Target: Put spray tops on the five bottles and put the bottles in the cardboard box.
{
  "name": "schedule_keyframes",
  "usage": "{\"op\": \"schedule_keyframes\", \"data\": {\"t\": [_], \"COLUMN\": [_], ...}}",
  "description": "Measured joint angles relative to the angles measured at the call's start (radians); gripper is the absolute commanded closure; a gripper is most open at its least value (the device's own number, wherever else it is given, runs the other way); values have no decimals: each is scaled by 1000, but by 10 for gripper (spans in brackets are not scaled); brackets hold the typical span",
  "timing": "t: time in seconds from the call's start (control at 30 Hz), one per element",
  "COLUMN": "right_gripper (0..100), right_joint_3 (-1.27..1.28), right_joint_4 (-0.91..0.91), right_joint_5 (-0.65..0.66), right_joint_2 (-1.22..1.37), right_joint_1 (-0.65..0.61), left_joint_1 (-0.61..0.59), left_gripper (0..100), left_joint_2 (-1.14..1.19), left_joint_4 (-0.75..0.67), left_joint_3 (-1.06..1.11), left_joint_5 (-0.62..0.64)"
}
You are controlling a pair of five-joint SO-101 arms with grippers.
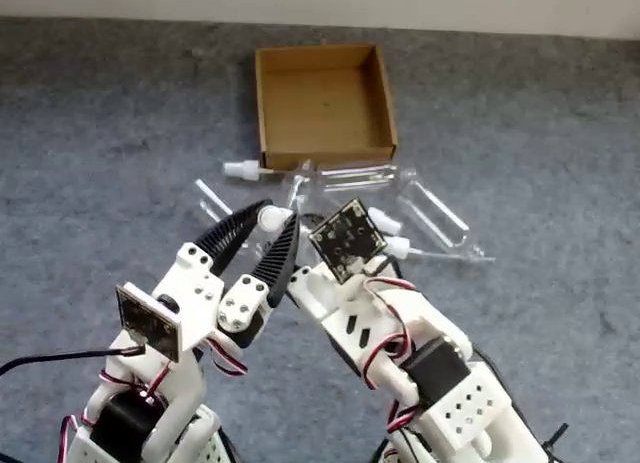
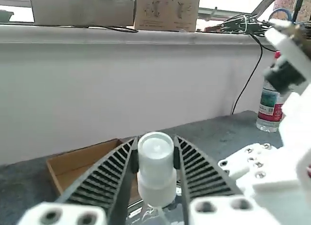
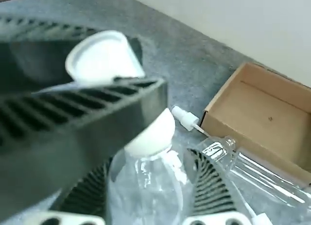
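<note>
Just in front of the cardboard box (image 1: 322,105), above the grey worktop (image 1: 100,163), the two arms meet over one bottle. The left claw (image 2: 155,146) is closed on a white spray top (image 2: 155,174), and its black ribbed fingers (image 2: 199,171) press the cap from both sides so that the cap stands upright between them. The right claw (image 3: 148,179) grips a clear bottle (image 3: 143,193) by its body, one finger on each side. The spray top's lower collar sits on the neck of this bottle, but whether it is screwed home I cannot tell. The box stands open-topped beyond both claws, with its front wall facing the arms. Other pieces lie loose on the worktop. A second bottle (image 1: 355,175) lies on its side just beside the box's front wall, and a third bottle (image 1: 440,215) lies slanted off to the right of it. A loose spray top (image 1: 240,169) rests near the box's front left corner. Two more lie close to the right arm's wrist camera (image 1: 348,240) — a nearer spray top (image 1: 385,221) and a lower spray top (image 1: 402,248) — both between that camera and the third bottle.
</note>
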Motion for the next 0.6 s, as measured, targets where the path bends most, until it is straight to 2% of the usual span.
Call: {"op": "schedule_keyframes", "data": {"t": [0.1,0.37,0.6], "right_gripper": [995,995,995], "right_joint_3": [0,20,58], "right_joint_4": [17,17,0], "right_joint_5": [0,2,2], "right_joint_2": [-21,-34,-41], "right_joint_1": [0,0,-3], "left_joint_1": [0,-38,-48], "left_gripper": [840,839,839], "left_joint_2": [14,224,255], "left_joint_4": [3,-6,130], "left_joint_3": [2,-80,-201], "left_joint_5": [0,0,-5]}}
